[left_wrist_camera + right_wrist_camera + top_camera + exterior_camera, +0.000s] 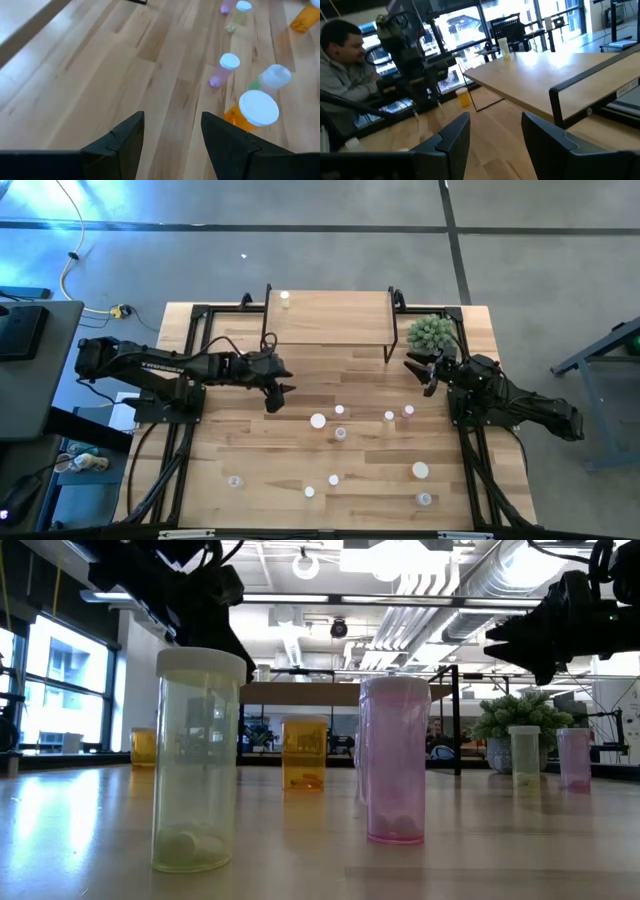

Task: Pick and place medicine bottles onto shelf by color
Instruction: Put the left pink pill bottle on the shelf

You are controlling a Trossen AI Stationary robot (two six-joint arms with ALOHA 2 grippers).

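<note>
Nearest to the low camera, a pale yellowish bottle (199, 760) and a pink bottle (394, 760) are standing upright on the table (240, 450), with more medicine bottles (340, 433) scattered across the lower middle of the high view. One yellowish bottle (285, 298) is sitting on the shelf (330, 318) at upper centre. Left gripper (277, 392) and right gripper (424, 372) are hovering empty, fingers partly apart.
</note>
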